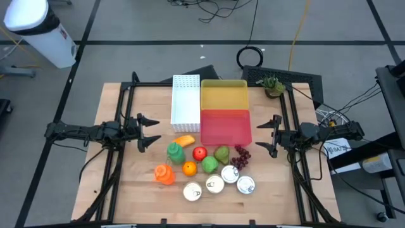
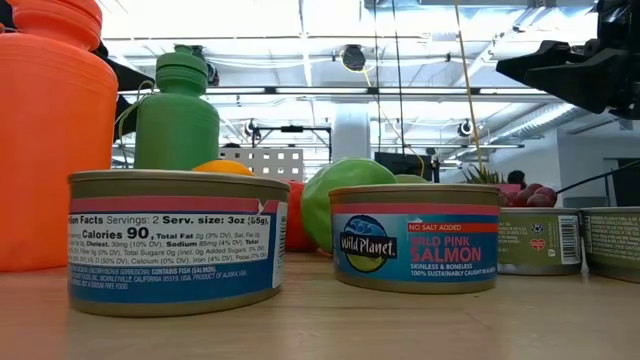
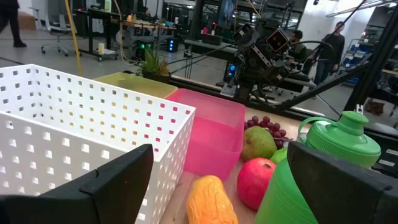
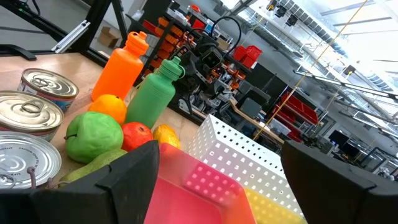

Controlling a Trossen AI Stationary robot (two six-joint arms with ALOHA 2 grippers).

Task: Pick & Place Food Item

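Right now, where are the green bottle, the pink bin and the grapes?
green bottle (image 1: 175,152): high view, on its body.
pink bin (image 1: 226,127): high view, on its bare floor.
grapes (image 1: 241,156): high view, middle of the bunch.

On the table (image 1: 126,190), three bins sat side by side toward the far edge: a perforated basket (image 1: 185,99) on the left, with two trays to its right, one tray (image 1: 223,95) behind the other (image 1: 226,126). In front of them lay a cluster of fruit (image 1: 209,158) and two bottles (image 1: 169,163), and nearest the front edge stood a row of four cans (image 1: 218,185).
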